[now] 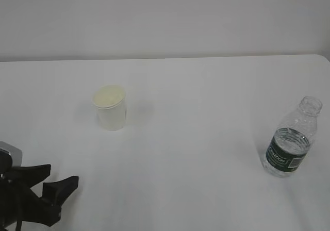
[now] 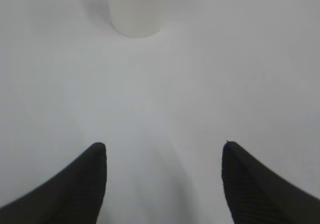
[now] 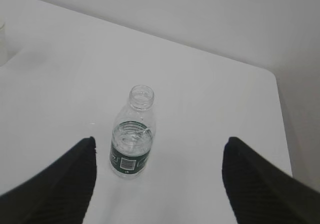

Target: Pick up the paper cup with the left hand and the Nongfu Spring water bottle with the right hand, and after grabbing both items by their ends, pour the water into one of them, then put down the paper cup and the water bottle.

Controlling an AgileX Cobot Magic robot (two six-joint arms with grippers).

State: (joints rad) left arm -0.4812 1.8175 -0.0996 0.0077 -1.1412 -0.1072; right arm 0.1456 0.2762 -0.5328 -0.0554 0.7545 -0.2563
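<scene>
Cup (image 1: pixel 110 108) stands upright on the table (image 1: pixel 196 97), bottle (image 1: pixel 292 141) well to its right, uncapped, part full. Left tool (image 1: pixel 56 182) is spread and empty, near and left of the cup; right tool (image 3: pixel 157 154) is spread too, short of the bottle. Risk: a fast or off-centre close could tip the light cup, or knock the open bottle and spill (no cap). Exterior view lacks the right tool; left wrist view shows only the cup's base (image 2: pixel 134 11).
</scene>
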